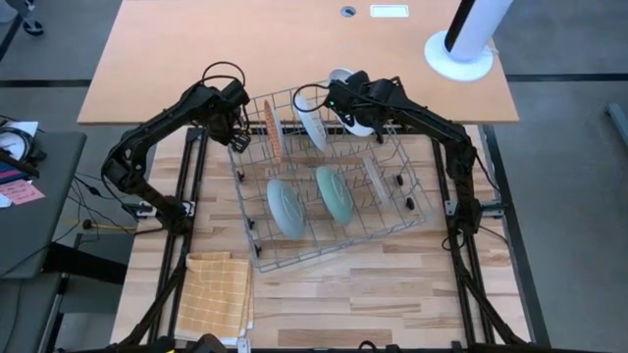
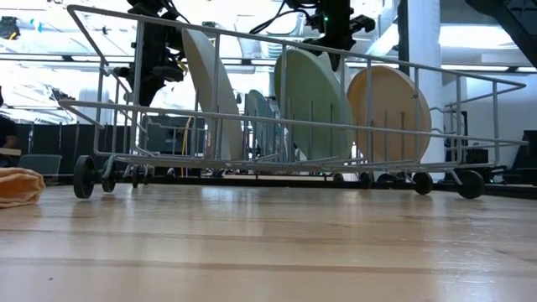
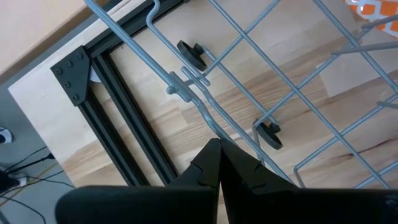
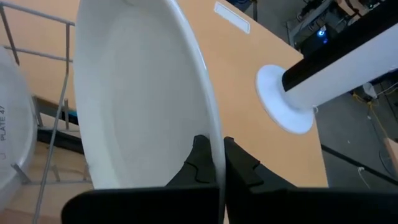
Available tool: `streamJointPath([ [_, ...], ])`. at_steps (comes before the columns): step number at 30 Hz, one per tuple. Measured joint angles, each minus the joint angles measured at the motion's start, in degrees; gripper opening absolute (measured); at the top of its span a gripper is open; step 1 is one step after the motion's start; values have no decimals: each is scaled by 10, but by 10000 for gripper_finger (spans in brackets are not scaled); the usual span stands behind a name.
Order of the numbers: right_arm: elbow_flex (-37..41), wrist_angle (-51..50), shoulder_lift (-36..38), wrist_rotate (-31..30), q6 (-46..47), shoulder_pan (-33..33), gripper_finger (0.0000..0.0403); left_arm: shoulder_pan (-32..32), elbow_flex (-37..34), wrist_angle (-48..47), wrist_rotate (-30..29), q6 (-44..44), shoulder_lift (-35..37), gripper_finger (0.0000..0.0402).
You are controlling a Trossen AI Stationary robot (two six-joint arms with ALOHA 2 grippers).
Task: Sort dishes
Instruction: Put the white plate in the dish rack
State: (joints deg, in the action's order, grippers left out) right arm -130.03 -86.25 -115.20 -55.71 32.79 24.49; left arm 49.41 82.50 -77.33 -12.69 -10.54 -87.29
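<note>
The grey wire rack (image 1: 392, 221) stands askew mid-table. On edge in it stand an orange-patterned plate (image 1: 278, 132), a white plate (image 1: 314, 127), two pale teal plates (image 1: 287, 206) (image 1: 336, 193) and a beige plate (image 1: 376, 176). At the rack's far rim my right gripper (image 1: 345, 101) is shut on another white plate (image 1: 359, 120). My left gripper (image 1: 235, 132) is shut over the rack's far left corner wire (image 3: 186, 93). I cannot tell whether it touches the wire. My right gripper (image 4: 216, 155) pinches the white plate's rim (image 4: 214, 134) between its two fingers, one on each face. The plate stands on edge in the hold. The gripper hides its lower edge, so I cannot tell whether it rests in the rack.
A folded yellow checked cloth (image 1: 218, 294) lies at the near left of the table. A white round stand base (image 1: 458, 54) sits on the desk beyond. Black frame rails (image 1: 191, 186) run along both sides. The near part of the table (image 1: 392, 294) is bare wood.
</note>
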Motion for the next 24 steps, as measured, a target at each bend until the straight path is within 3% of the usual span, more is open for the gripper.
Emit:
streamJointPath([
  [4, -25, -40, 1, -4, -14, 6, 3, 0, 0, 0, 0, 0, 0, 1],
  [11, -50, -19, 3, -62, -76, 10, 3, -3, 0, 4, 0, -2, 0, 1],
  [24, -47, -32, -4, -55, -82, 19, 3, -4, -1, 6, 1, -2, 0, 1],
])
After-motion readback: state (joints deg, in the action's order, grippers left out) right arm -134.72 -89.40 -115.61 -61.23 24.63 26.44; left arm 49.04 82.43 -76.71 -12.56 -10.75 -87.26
